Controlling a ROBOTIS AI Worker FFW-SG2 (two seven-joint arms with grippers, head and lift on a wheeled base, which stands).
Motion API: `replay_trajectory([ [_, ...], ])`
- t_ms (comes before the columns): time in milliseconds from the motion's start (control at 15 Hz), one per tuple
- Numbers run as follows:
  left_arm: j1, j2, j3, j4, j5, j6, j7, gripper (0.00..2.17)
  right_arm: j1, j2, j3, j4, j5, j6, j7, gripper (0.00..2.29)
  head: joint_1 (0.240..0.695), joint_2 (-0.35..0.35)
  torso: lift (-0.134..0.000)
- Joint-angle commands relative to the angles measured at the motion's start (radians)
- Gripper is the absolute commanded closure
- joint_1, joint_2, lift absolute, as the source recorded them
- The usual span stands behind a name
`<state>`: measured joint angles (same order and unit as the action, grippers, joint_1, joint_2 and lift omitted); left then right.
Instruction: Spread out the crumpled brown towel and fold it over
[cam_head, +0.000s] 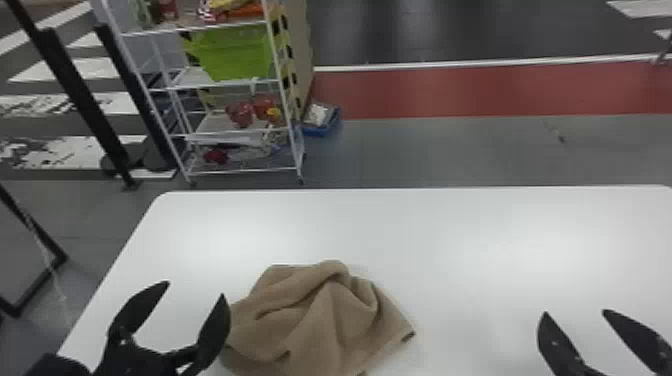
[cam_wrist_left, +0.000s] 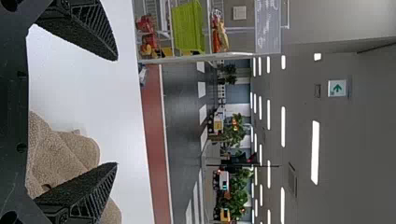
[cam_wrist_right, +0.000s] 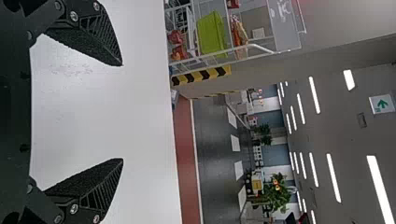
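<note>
Lying nearer the left claw (cam_head: 195, 289): the brown towel (cam_head: 320, 320), crumpled on the white surface (cam_head: 450, 240).
The heap sits just to the right of the left claw, whose inner finger overlaps its edge in the head view; whether they touch cannot be told. The right claw (cam_head: 575, 312) lies well apart on the far side, and a corner (cam_head: 406, 335) with a dark tab points roughly its way. Both claws are spread and empty. No long axis is clear; spreading probably calls for a sideways pull between the arms.
</note>
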<state>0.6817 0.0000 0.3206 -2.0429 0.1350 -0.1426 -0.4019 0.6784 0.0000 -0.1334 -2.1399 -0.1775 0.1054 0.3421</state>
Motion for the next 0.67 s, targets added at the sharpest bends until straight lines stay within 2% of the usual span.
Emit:
replay_trajectory([
  [0,-0.004,-0.003,0.000,0.001,0.000,0.001,0.000,0.08,-0.005,0.001,0.000,0.006,0.004,0.001,0.000,0.17,0.695,0.143,-0.122],
  [600,-0.010,-0.003,0.000,0.009,-0.002,0.004,0.000,0.08,-0.017,0.001,0.000,0.020,0.006,0.004,0.000,0.17,0.695,0.142,-0.122],
])
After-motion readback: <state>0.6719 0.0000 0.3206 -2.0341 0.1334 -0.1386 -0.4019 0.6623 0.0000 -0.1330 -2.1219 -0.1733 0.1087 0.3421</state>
